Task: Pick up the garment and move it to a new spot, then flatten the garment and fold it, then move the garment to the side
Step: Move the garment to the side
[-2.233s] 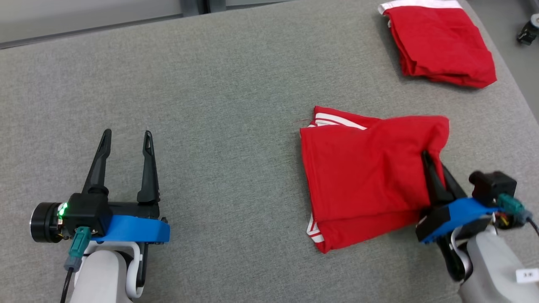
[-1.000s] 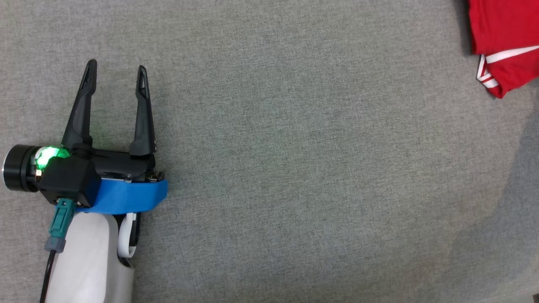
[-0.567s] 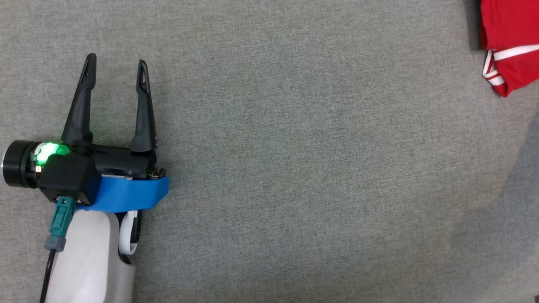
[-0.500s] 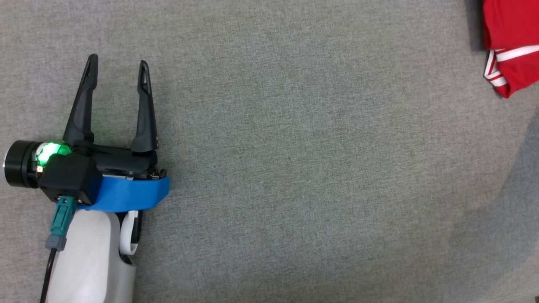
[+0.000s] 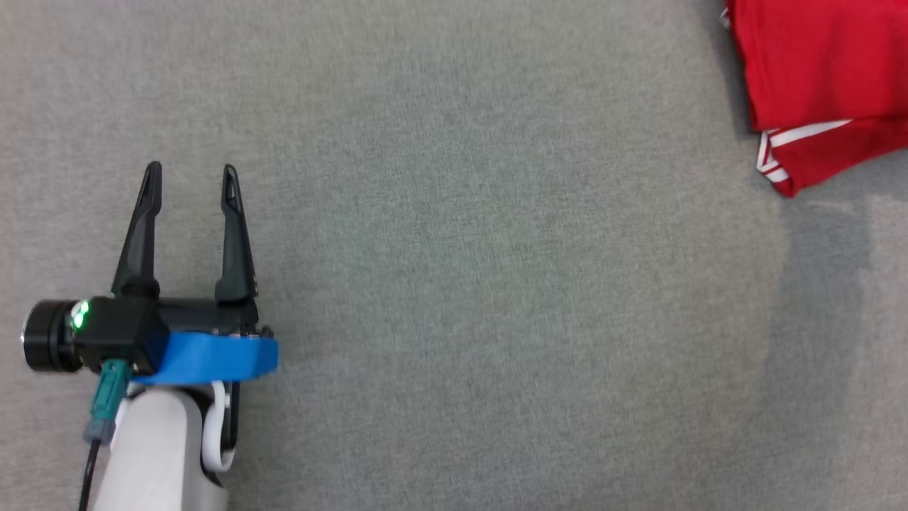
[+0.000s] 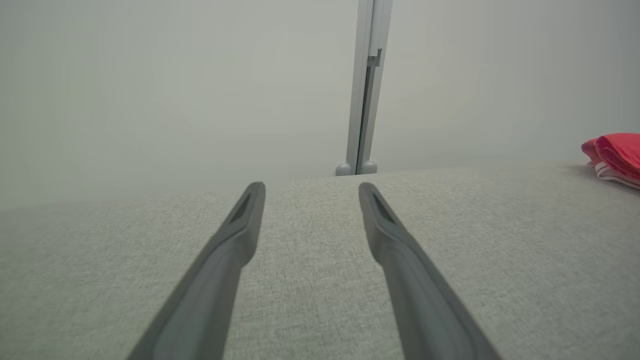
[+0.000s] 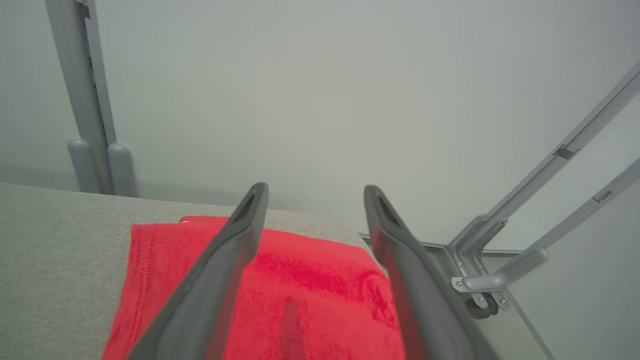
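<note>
The garment (image 5: 823, 71) is a folded red piece with white stripes at one corner. It lies flat on the grey surface at the top right of the head view and runs past the picture's edge. My right gripper (image 7: 316, 189) is open just above the garment (image 7: 310, 290), with nothing between its fingers. My left gripper (image 5: 190, 170) is moving, open and empty, above the table low on the left, far from the cloth. In the left wrist view, the left gripper (image 6: 311, 189) points over bare fabric and the garment (image 6: 615, 155) shows at the far right edge.
The grey fabric surface (image 5: 461, 248) stretches wide between the left gripper and the garment. Its far edge meets a pale wall with a metal post (image 6: 365, 85). Beyond the right corner stands a slanted metal frame (image 7: 525, 250) with a small wheel.
The head camera has shifted, so the left gripper and the garment sit lower in the picture. My right gripper, shut on the garment's edge two seconds ago, now stands open over it.
</note>
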{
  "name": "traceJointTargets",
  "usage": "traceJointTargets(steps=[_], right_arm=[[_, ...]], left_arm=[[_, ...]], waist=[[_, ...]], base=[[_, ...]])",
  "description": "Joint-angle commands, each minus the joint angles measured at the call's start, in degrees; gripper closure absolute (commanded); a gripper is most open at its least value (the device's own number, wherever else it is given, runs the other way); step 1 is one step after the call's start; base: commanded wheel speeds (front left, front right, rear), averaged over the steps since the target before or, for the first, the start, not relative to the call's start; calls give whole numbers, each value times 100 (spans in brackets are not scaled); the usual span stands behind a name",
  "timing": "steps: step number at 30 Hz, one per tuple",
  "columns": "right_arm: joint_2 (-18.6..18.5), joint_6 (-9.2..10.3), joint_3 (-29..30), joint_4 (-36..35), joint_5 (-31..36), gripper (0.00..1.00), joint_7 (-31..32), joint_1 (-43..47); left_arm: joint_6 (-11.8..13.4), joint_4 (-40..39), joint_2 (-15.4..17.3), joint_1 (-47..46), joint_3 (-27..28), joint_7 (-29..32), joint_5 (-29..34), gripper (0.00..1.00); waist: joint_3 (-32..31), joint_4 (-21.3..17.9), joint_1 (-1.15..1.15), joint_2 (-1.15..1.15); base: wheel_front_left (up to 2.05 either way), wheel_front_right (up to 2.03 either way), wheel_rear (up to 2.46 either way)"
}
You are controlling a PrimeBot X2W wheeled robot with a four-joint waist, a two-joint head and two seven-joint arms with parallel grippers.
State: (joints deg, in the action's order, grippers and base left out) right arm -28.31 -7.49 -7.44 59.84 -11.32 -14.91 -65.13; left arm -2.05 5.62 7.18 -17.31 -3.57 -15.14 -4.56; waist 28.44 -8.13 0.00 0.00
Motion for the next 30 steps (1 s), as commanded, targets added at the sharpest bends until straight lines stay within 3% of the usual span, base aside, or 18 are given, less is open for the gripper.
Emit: traceJointTargets(steps=[1,7,16,30], right_arm=[[237,-1,-4,-421,-187,0,-25,325],[590,-1,-325,-1775,-508,0,-25,1542],[939,-1,-417,-2808,-717,0,-26,2983],[1531,-1,423,-3882,-577,0,-28,5232]], left_arm=[[27,27,-13,139,56,2,-34,0],[81,79,-145,540,113,1,-116,0],[83,215,-258,930,172,2,-197,0],[-48,611,-350,1353,163,2,-273,0]], waist=[[-290,-108,0,0],[-934,26,0,0],[-1558,318,0,0],[-2180,906,0,0]], base=[[0,0,0],[0,0,0],[0,0,0],[0,0,0]])
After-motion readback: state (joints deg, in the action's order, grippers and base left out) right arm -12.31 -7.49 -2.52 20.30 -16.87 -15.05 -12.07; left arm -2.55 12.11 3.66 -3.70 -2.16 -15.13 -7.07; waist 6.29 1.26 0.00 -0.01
